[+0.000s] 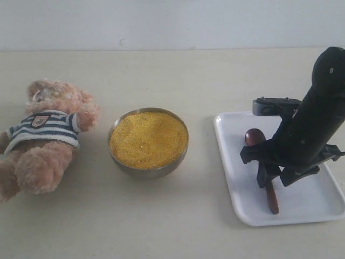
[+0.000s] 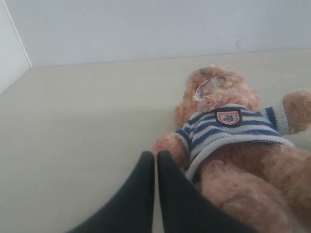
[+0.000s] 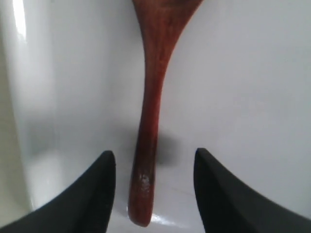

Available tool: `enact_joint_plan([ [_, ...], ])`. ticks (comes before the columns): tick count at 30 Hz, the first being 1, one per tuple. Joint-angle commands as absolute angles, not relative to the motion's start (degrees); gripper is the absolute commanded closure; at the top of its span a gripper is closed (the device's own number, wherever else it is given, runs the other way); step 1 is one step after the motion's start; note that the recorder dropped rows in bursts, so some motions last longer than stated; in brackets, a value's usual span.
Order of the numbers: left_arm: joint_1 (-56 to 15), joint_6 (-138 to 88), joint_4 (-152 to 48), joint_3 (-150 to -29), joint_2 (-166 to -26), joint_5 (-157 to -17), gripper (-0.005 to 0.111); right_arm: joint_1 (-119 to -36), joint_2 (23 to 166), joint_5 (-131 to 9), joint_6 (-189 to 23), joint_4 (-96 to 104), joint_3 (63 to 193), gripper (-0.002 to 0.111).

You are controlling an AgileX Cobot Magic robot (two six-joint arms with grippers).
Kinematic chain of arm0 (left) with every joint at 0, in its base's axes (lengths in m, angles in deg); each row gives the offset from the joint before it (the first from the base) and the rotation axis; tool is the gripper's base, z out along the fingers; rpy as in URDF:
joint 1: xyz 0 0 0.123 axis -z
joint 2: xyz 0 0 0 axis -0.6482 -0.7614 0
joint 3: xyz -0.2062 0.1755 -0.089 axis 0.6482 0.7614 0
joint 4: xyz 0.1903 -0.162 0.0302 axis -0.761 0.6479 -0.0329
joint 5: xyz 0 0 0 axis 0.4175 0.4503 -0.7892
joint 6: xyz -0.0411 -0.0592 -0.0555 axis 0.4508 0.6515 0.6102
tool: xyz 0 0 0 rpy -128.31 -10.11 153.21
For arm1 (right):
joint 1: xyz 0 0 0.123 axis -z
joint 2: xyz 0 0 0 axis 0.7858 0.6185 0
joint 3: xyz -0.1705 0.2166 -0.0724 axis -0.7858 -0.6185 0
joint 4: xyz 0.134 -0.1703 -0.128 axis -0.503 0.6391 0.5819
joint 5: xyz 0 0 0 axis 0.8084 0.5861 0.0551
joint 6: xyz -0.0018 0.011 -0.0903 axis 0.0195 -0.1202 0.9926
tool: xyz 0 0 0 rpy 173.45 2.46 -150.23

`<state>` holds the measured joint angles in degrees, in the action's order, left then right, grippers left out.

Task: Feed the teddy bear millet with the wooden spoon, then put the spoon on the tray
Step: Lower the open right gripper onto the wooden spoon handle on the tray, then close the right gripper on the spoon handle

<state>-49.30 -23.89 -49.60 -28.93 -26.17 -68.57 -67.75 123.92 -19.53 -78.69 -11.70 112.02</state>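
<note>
The right fingers stand spread apart with the tail end of the wooden spoon lying between them. There is bare white on each side of the handle, so they grip nothing, though the handle sits closer to one finger than to the other. The spoon rests flat on the tray, and its long axis runs straight out from the wrist, across the line along which the fingers would close. In the exterior view its oval bowl points toward the far rim and its handle end toward the near rim, with the arm standing over the middle of the handle. That is the relation any next move turns on: a squeeze here would catch the handle near its tail, while a straight lift would leave the spoon lying on the tray. Further out, the millet fills its metal bowl at the middle of the bench, well apart from the tray. The teddy bear lies on its back at the far left. The left fingers are pressed together on nothing, held well above the bench and back from the bear. The right arm is plainly the nearer to the spoon. Pale yellow specks seem to cling to the bear's muzzle, so the feeding may be done, though I cannot be sure.
</note>
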Motion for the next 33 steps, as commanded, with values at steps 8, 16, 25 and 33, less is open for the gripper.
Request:
enact_joint_plan([
  [8, -49.5, -23.56, -49.69, -29.09, -25.98, -69.18, 0.103, -67.76, 123.72, -22.85, -78.95, -12.31, 111.08, 0.061],
  [16, -49.5, -23.56, -49.69, -29.09, -25.98, -69.18, 0.103, -67.76, 123.72, -23.05, -78.95, -12.43, 111.08, 0.072],
  [25, -49.5, -23.56, -49.69, -29.09, -25.98, -69.18, 0.103, -68.51, 123.72, -22.22, -78.77, -12.56, 111.08, 0.07],
  [33, -49.5, -23.56, -49.69, -29.09, -25.98, -69.18, 0.103, -72.88, 123.72, -25.9, -83.79, -9.71, 111.2, 0.07],
])
